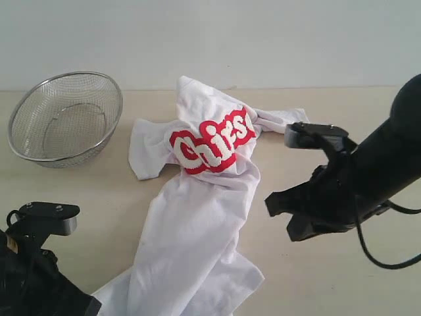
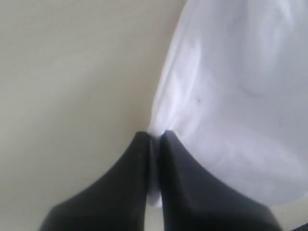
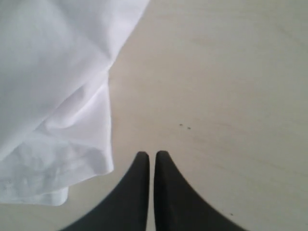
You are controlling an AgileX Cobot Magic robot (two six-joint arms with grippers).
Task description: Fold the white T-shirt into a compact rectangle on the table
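Mid-frame, the white T-shirt (image 1: 197, 217) lay unfolded — my left end effector (image 2: 155, 137) pinched its edge, the right end effector (image 3: 151, 155) pressed together, empty.

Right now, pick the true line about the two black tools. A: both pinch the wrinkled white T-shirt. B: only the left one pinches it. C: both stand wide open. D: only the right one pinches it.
B: the left tool is shut on an edge of the wrinkled white cotton T-shirt, while the right tool is shut on nothing over the pale beige table.
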